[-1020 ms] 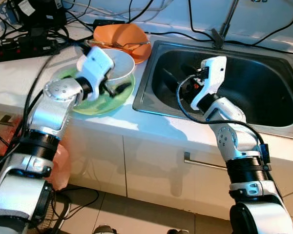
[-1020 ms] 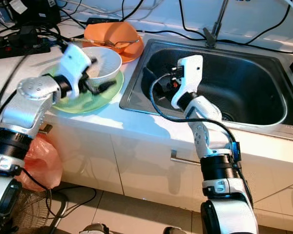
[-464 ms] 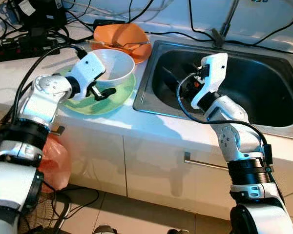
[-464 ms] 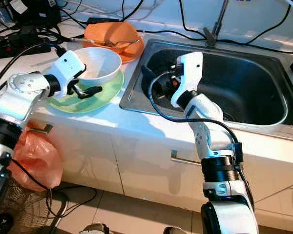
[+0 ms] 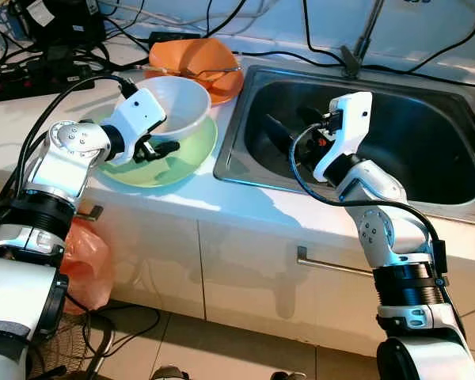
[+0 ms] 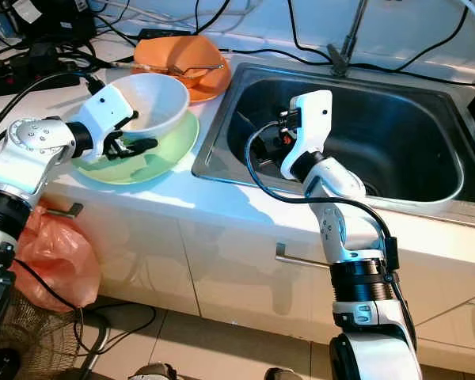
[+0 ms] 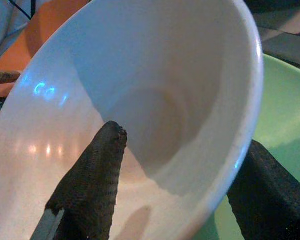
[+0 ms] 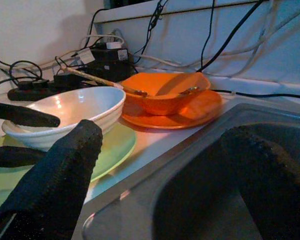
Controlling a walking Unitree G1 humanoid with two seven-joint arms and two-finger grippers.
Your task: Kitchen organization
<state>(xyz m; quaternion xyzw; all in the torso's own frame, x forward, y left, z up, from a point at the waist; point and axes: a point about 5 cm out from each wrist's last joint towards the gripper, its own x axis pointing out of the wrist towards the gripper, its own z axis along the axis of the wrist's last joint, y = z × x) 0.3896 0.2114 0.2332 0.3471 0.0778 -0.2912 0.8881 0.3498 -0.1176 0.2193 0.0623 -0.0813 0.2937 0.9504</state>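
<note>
A white bowl (image 5: 182,103) rests on a light green plate (image 5: 186,162) on the counter left of the sink (image 5: 412,150). My left gripper (image 5: 160,146) is open around the bowl's near left rim. In the left wrist view one finger (image 7: 97,175) lies against the inner wall and the other (image 7: 265,200) sits outside, over the plate. My right gripper (image 5: 289,127) hovers open over the left part of the sink basin with nothing between its fingers. Behind the white bowl stands an orange bowl (image 5: 194,55) on an orange plate (image 5: 226,87), with a utensil across it.
Power strips and tangled cables (image 5: 39,71) crowd the back left of the counter. A faucet (image 5: 364,36) rises behind the sink. Below are white cupboard fronts with a handle (image 5: 332,265), and an orange plastic bag (image 5: 83,261) hangs at the left.
My left arm has dropped from over the bowl to its near left rim, with the elbow swung left. The fingers now straddle the rim. The right arm has barely moved.
</note>
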